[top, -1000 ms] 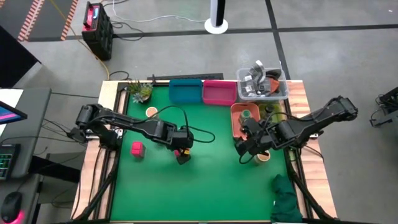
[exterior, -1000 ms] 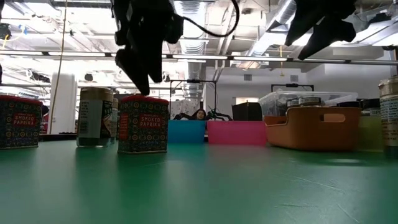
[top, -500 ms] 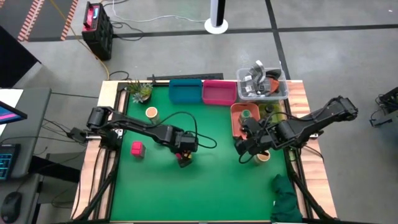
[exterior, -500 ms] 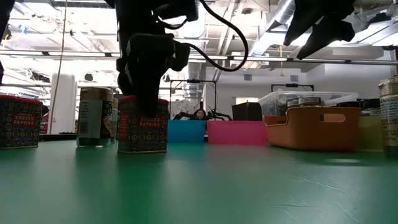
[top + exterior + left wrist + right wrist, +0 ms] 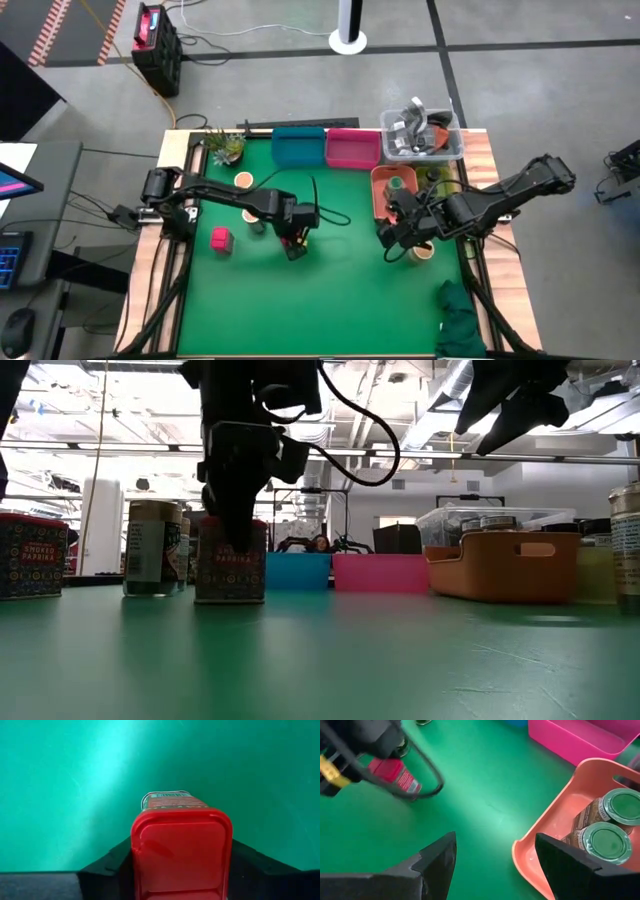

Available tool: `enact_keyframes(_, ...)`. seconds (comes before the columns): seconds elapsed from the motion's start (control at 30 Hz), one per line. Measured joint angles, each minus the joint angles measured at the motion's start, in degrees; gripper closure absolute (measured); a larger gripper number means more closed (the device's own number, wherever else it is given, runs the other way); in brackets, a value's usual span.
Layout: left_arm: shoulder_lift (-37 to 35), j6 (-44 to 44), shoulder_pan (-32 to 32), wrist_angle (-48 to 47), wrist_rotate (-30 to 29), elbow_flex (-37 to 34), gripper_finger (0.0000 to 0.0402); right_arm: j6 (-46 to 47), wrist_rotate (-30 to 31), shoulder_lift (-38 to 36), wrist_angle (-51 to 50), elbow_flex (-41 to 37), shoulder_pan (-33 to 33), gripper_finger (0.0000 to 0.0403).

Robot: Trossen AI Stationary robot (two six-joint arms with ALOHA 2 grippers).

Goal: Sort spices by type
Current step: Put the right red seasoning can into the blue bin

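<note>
Left wrist view is showing the left hand (image 5: pixel 181 870) pinching a red-lidded smoked paprika tin (image 5: pixel 181 851) standing mid-counter (image 5: pixel 340 290), so it is probably lifting next toward a bin, while the right hand (image 5: pixel 400 240) is hovering half-spread beside the orange bin (image 5: pixel 378 195).

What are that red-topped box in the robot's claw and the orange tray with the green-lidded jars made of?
The paprika tin, gripped by the left gripper, looks like printed metal with a glossy red, probably plastic, lid. The orange bin looks like matte moulded plastic, with smooth rounded walls. The green-lidded jars seem clear glass or plastic.
</note>
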Motion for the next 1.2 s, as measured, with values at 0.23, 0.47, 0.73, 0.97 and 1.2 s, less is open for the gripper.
enact_keyframes(0.23, -0.1, 4.6, 5.9, -1.2, 1.4, 4.6, 0.0197, -0.1, 0.0, 0.0, 0.1, 0.0, 0.0, 0.0107)
enact_keyframes(0.47, -0.1, 11.5, 17.5, -5.9, -2.7, 16.5, 0.0195, 1.2, -0.1, 0.1, 1.2, 0.0, 0.0, 0.0107)
enact_keyframes(0.73, -0.2, 6.9, 34.5, -8.2, -2.1, 23.4, 0.0188, 1.8, 0.0, 0.2, 3.7, 0.0, -0.8, 0.0107)
enact_keyframes(0.97, 0.0, 2.7, 43.5, -5.0, 0.4, 23.5, 0.0190, 1.5, 0.1, 0.2, 4.3, 0.0, -2.0, 0.0107)
enact_keyframes(1.2, 0.8, -3.3, 43.5, 0.7, 0.3, 23.6, 0.0189, 1.0, 0.6, 0.2, 4.4, 0.0, -2.3, 0.0107)
